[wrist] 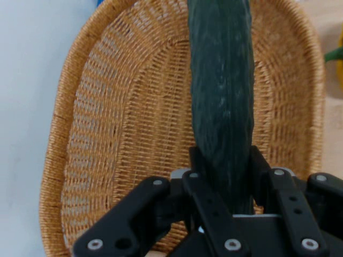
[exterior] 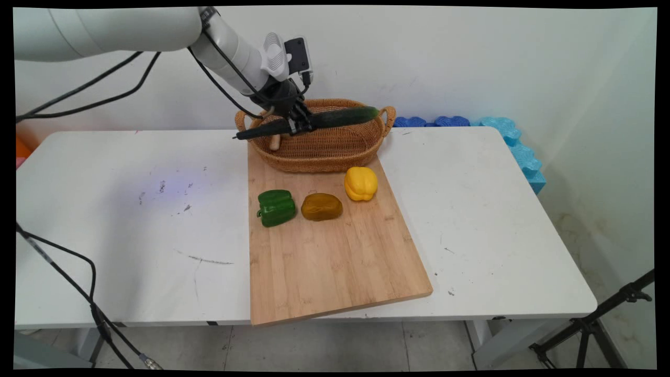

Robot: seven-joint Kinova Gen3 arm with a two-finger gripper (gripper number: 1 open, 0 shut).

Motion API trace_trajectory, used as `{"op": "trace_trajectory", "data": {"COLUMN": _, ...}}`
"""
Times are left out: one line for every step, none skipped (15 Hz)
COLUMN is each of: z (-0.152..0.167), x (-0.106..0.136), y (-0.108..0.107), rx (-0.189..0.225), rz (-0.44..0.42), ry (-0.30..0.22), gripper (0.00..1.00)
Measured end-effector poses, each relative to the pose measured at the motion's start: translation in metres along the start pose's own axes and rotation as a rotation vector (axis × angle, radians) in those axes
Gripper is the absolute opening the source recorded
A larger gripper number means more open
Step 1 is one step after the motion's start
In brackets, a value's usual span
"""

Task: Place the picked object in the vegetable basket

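Note:
My gripper (exterior: 298, 124) is shut on a long dark green cucumber (exterior: 340, 117), held roughly level above a wicker basket (exterior: 324, 152) at the back of the table. In the hand view the cucumber (wrist: 222, 101) runs up from between the fingers (wrist: 199, 171) over the basket's woven floor (wrist: 128, 123). A wooden stick-like handle (exterior: 275, 142) leans inside the basket's left end. On the wooden cutting board (exterior: 324, 262) in front of the basket lie a green bell pepper (exterior: 276, 207), a brownish-yellow lump (exterior: 321, 206) and a yellow bell pepper (exterior: 360, 183).
The cutting board overhangs the white table's (exterior: 131, 235) front edge. Blue foam pieces (exterior: 502, 136) line the wall at the back right. Black cables hang at the left, and a tripod leg (exterior: 602, 319) stands at the lower right.

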Motion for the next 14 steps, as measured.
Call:
{"op": "trace_trajectory", "data": {"z": 0.005, "x": -0.002, "y": -0.003, "rx": -0.001, "rz": 0.006, "ry": -0.004, "gripper": 0.0}}
{"op": "trace_trajectory", "data": {"z": 0.011, "x": -0.005, "y": -0.006, "rx": -0.002, "rz": 0.012, "ry": -0.007, "gripper": 0.0}}
{"op": "trace_trajectory", "data": {"z": 0.015, "x": -0.007, "y": -0.008, "rx": -0.005, "rz": 0.017, "ry": -0.011, "gripper": 0.0}}
{"op": "trace_trajectory", "data": {"z": 0.018, "x": -0.008, "y": -0.009, "rx": -0.006, "rz": 0.02, "ry": -0.013, "gripper": 0.0}}
{"op": "trace_trajectory", "data": {"z": 0.024, "x": -0.01, "y": -0.01, "rx": -0.009, "rz": 0.023, "ry": -0.015, "gripper": 0.0}}
{"op": "trace_trajectory", "data": {"z": 0.028, "x": -0.012, "y": -0.011, "rx": -0.012, "rz": 0.024, "ry": -0.017, "gripper": 0.0}}
{"op": "trace_trajectory", "data": {"z": 0.032, "x": -0.014, "y": -0.012, "rx": -0.016, "rz": 0.026, "ry": -0.018, "gripper": 0.0}}
{"op": "trace_trajectory", "data": {"z": 0.037, "x": -0.015, "y": -0.013, "rx": -0.02, "rz": 0.028, "ry": -0.018, "gripper": 0.0}}
{"op": "trace_trajectory", "data": {"z": 0.04, "x": -0.016, "y": -0.013, "rx": -0.023, "rz": 0.029, "ry": -0.018, "gripper": 0.0}}
{"op": "trace_trajectory", "data": {"z": 0.043, "x": -0.017, "y": -0.013, "rx": -0.026, "rz": 0.03, "ry": -0.018, "gripper": 0.0}}
{"op": "trace_trajectory", "data": {"z": 0.046, "x": -0.018, "y": -0.014, "rx": -0.029, "rz": 0.031, "ry": -0.018, "gripper": 0.0}}
{"op": "trace_trajectory", "data": {"z": 0.049, "x": -0.019, "y": -0.014, "rx": -0.032, "rz": 0.031, "ry": -0.018, "gripper": 0.0}}
{"op": "trace_trajectory", "data": {"z": 0.051, "x": -0.019, "y": -0.014, "rx": -0.034, "rz": 0.032, "ry": -0.017, "gripper": 1.0}}
{"op": "trace_trajectory", "data": {"z": 0.054, "x": -0.02, "y": -0.014, "rx": -0.037, "rz": 0.032, "ry": -0.017, "gripper": 1.0}}
